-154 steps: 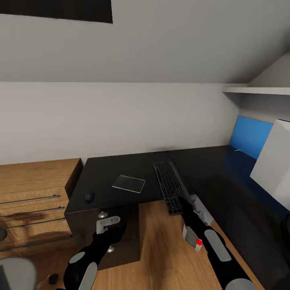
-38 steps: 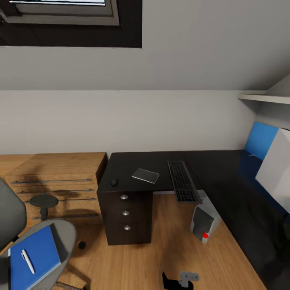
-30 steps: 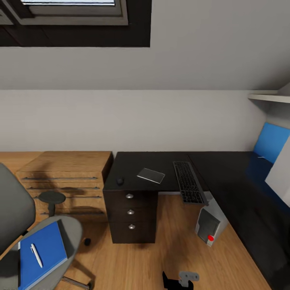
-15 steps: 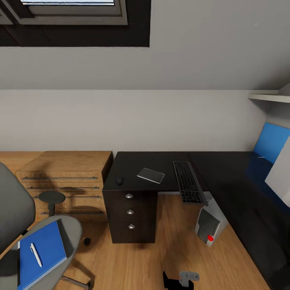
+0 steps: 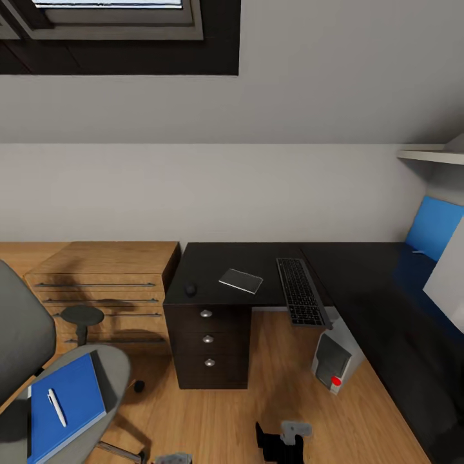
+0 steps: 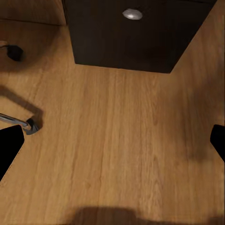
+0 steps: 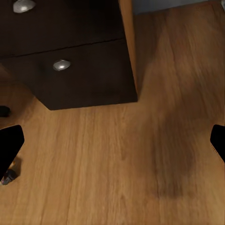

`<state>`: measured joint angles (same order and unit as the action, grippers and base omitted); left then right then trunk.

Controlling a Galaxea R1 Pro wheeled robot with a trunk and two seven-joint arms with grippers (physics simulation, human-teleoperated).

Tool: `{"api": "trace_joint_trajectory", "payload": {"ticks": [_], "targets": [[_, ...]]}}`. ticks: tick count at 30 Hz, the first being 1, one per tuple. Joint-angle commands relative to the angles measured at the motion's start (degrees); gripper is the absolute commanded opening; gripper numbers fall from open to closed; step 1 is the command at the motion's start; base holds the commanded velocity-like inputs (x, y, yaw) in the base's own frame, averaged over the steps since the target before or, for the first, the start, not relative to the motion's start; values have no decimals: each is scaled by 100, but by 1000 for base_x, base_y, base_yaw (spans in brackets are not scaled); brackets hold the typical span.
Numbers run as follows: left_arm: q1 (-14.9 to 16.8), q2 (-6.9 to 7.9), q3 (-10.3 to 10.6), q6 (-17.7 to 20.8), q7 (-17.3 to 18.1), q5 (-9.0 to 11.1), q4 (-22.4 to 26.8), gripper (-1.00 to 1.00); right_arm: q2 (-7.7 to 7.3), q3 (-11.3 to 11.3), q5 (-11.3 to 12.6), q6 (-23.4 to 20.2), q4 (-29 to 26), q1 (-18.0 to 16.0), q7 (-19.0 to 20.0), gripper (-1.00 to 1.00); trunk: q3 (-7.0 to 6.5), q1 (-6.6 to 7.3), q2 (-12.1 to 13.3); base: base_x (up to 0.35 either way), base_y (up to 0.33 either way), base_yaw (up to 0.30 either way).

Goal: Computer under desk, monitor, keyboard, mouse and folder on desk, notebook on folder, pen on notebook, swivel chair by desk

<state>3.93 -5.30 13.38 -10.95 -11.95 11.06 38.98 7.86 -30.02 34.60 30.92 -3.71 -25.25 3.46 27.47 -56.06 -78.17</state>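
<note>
**Folder and pen on the chair, keyboard on the worktop**

Both tools, left (image 6: 112, 140) and right (image 7: 112, 140), hang wide open over bare wooden floor (image 6: 122, 140), holding nothing. The blue folder (image 5: 64, 403) lies on the swivel chair (image 5: 113, 374) seat with the pen (image 5: 55, 407) on it. On the worktop (image 5: 258, 258), the keyboard (image 5: 299, 291) lies along the inner corner edge, the notebook (image 5: 240, 280) beside it, the mouse (image 5: 190, 289) near the front edge above the drawers (image 5: 206, 345). The computer (image 5: 335, 361) stands on the floor under the worktop's edge.

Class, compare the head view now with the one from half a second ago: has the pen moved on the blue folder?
No. The pen lies at the same spot and slant on the folder, which sits unchanged on the swivel chair seat.
</note>
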Motion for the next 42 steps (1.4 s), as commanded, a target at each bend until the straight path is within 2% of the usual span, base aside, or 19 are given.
{"api": "trace_joint_trajectory", "payload": {"ticks": [1,2,7,8,11,12,15,18,21,23,26,27,29,31,32,34,36,41,42], "targets": [[3,3,33,37,-41,63,191,100,2,-22,56,-9,-132,-7,-71,100,7,0,-3,0,0,0],[3,3,29,135,-42,65,372,100,1,-27,42,-54,-274,-10,-186,100,7,0,-3,0,0,0],[4,5,9,1371,-64,83,1500,100,-8,-42,-294,-788,-1214,-29,-1056,100,7,0,-3,0,0,0],[7,-4,2,1841,-69,87,1853,100,-9,-42,-489,-1164,-1559,-34,-1343,100,7,0,-3,0,0,0],[9,-68,-4,2378,-76,91,2273,100,-8,-41,-782,-1766,-2065,-41,-1710,100,7,0,-3,0,0,0],[19,-153,-7,2603,-84,87,2469,100,-6,-38,-930,-2156,-2388,-46,-1901,100,7,0,-3,0,0,0],[137,-285,-11,2827,-116,84,2640,100,-2,-34,-1062,-2688,-2822,-75,-2099,100,7,0,-3,0,0,0],[547,-385,-19,3066,-337,91,2729,100,8,-30,-1147,-3246,-3185,-289,-2227,100,7,0,-3,0,0,0],[1037,-423,-41,3328,-703,176,2720,100,48,-25,-1179,-3550,-3279,-789,-2276,100,7,0,-3,0,0,0],[1318,-418,-165,3466,-907,404,2761,100,103,-17,-1181,-3657,-3150,-1262,-2290,100,7,0,-3,0,0,0],[1470,-401,-438,3551,-1012,696,2908,100,133,-11,-1170,-3708,-2903,-1712,-2295,100,7,0,-3,0,0,0],[1527,-370,-622,3607,-1050,845,3016,100,145,-8,-1165,-3724,-2734,-1947,-2296,100,7,0,-3,0,0,0],[1577,-256,-810,3699,-1079,982,3083,100,159,0,-1154,-3733,-2562,-2158,-2297,100,7,0,-3,0,0,0],[1596,-132,-885,3749,-1086,1039,3091,100,165,5,-1146,-3737,-2491,-2238,-2297,100,7,0,-3,0,0,0],[1615,174,-969,3805,-1089,1106,3101,100,176,9,-1137,-3740,-2412,-2322,-2299,100,7,0,-3,0,0,0],[1623,390,-1012,3829,-1090,1134,3104,100,183,10,-1131,-3746,-2384,-2356,-2303,100,7,0,-3,0,0,0],[1627,517,-1064,3835,-1089,1141,3118,100,193,21,-1129,-3745,-2381,-2374,-2296,100,7,0,-3,0,0,0],[1629,515,-1031,3806,-1083,1144,3108,100,197,344,-983,-3626,-2387,-2391,-2274,100,7,0,-3,9,0,0],[1629,512,-945,3797,-1081,1142,3066,100,188,446,-940,-3600,-2390,-2394,-2272,100,7,0,-3,163,0,0]]}}
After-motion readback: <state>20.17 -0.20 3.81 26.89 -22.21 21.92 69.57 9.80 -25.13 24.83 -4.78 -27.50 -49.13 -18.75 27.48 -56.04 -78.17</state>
